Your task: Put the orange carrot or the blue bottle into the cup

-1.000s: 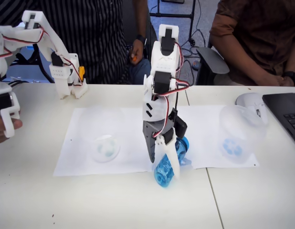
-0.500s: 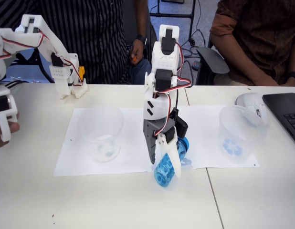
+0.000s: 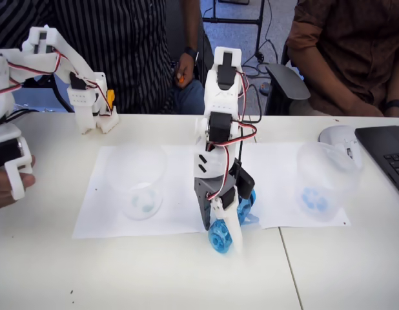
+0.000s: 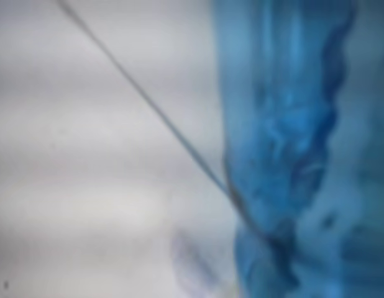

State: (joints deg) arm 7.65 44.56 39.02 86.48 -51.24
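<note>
Blue bottle (image 3: 223, 229) lies between the pincer (image 3: 224, 219) fingers, unclamped on the white surface (image 3: 154, 271), long axis running toward the camera, with the cup (image 3: 321, 181) well apart to the right.

Over the last second the bottle (image 3: 220, 236) changes attitude in the fixed view: earlier it lies slanted with its body showing beside the gripper (image 3: 226, 219), now its round end faces the camera and less of its length shows. The gripper, open over the bottle throughout, sits slightly lower and turned compared with before. The arm (image 3: 222, 116) above it leans a little further forward. In the wrist view the bottle (image 4: 291, 149) is a blurred blue mass.
</note>
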